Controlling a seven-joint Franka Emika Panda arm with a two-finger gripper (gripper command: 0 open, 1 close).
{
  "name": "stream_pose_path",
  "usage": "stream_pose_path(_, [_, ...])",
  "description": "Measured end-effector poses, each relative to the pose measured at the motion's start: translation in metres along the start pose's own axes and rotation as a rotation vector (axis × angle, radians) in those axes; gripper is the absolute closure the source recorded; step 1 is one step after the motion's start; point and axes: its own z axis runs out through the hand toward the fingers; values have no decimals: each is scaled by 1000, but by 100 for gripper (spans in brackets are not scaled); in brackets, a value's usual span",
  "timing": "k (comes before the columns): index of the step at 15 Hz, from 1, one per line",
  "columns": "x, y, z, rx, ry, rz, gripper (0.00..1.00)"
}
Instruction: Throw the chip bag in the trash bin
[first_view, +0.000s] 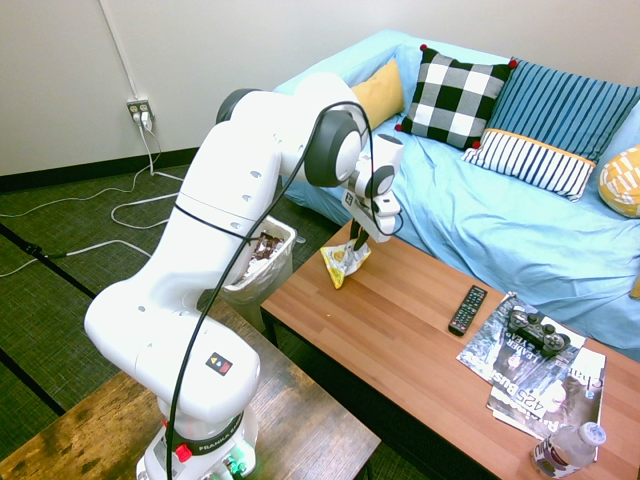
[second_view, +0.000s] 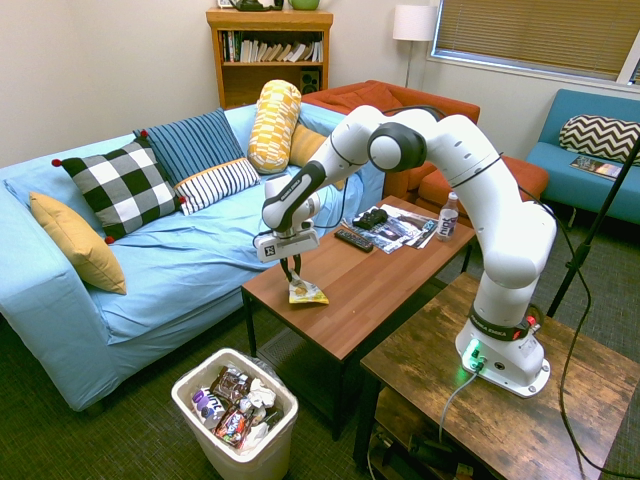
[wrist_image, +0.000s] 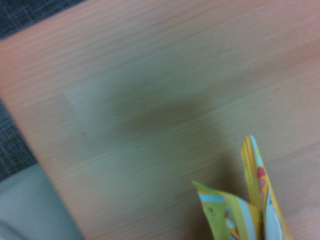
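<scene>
One chip bag (first_view: 342, 262) hangs from our gripper (first_view: 358, 240), whose fingers are pinched closed on its top edge; the bag's lower corner looks barely clear of, or brushing, the wooden coffee table (first_view: 420, 340) directly beneath. We judge the step in hand to be lifting and carrying. We should raise it fully clear before swinging sideways, since thin foil can slip from a narrow pinch. Beyond the table's end, lower than the claw, stands the trash bin (second_view: 235, 405), already holding wrappers; release only once squarely above its rim.
</scene>
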Motion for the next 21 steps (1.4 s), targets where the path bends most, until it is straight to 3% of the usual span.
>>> stream_pose_path(2, [-30, 0, -26, 25, 4, -51, 100])
stream_pose_path(5, [-116, -1, -52, 26, 43, -182, 100])
stream_pose_path(11, [-301, 4, -5, -73, 145, -385, 100])
stream_pose_path(12, [-324, 3, 4, -79, 158, -410, 0])
stream_pose_path(16, [-377, -8, 21, -72, 223, -486, 0])
stream_pose_path(21, [-382, -20, 43, -87, 244, -489, 0])
